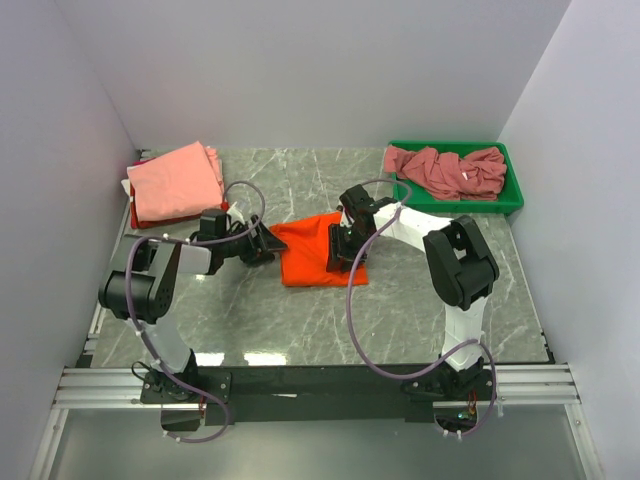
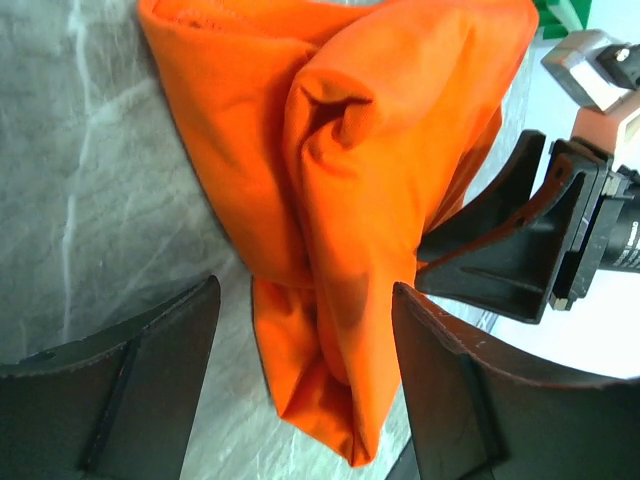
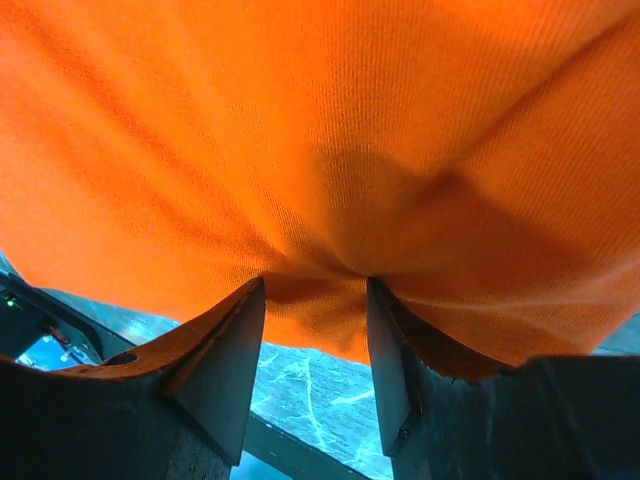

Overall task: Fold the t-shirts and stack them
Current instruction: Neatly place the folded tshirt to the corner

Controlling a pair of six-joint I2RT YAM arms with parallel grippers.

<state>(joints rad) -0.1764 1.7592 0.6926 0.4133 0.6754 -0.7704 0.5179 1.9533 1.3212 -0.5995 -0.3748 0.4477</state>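
Item: bright orange cloth t-shirt point(image 1: 305, 262), partly folded into a rough rectangle and lying at the middle of the grey-green marbled worktop point(image 1: 250, 320), its folds loose and rumpled along the side nearer the left arm. The right gripper point(image 3: 315, 285) is at the shirt's far right part, its two dark fingers part open on the orange cloth, which lies under their tips on the worktop there. The left gripper point(image 2: 305, 300) is at the shirt's left edge with its jaws wide. The folded edge of the shirt lies between them, and a strip of bare worktop shows between one finger and the cloth, so nothing is gripped. Further stock: one light salmon-pink t-shirt point(image 1: 175, 180), folded flat, at the far left corner of the worktop, lying on a red item point(image 1: 133, 216) whose kind cannot be told. Dusty rose-mauve t-shirts point(image 1: 445, 170) are heaped unfolded in a green plastic bin point(image 1: 515, 195) at the far right corner, well apart from the orange shirt.
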